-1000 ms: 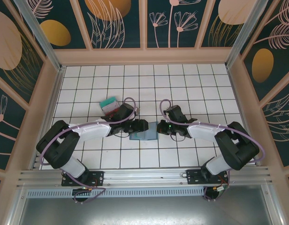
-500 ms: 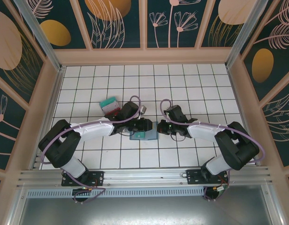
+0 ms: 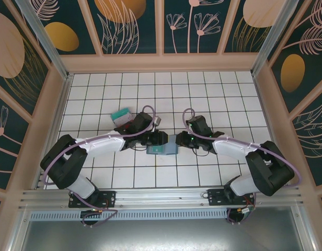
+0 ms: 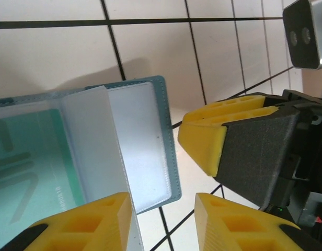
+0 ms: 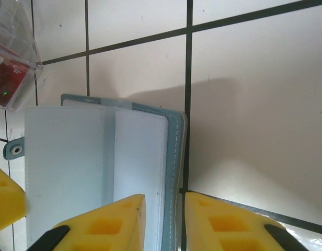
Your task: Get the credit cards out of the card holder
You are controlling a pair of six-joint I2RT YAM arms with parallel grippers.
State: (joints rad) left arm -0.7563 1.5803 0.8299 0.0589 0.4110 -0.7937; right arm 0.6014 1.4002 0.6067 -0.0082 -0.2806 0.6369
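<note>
- the slim, soft, blue-grey bifold card holder (image 3: 162, 149) lies open and flat near the middle of the white tiled desk (image 3: 213, 99), a little toward 6 o'clock, with both arms meeting over it
- a small stack of thin red and teal plastic credit cards (image 3: 121, 115) sits on the desk at 10 o'clock from the card holder, partly under the left arm; these look already taken out
- one teal-green card (image 4: 25, 172) shows through a clear pocket sleeve (image 4: 93, 151) inside the card holder, so the job is not finished
- the left gripper (image 4: 163, 212) is at the holder's 9 o'clock side; its jaws are spread, a corner of the holder shows in the gap, and nothing is visibly pinched; it seems placed to reach the pocket mouth
- the right gripper (image 5: 164, 212) is at the 3 o'clock side; its jaws stand a little apart, astride the stitched edge, probably to steady the cover while a card is drawn
- the soft cover may slide or fold shut if left loose
</note>
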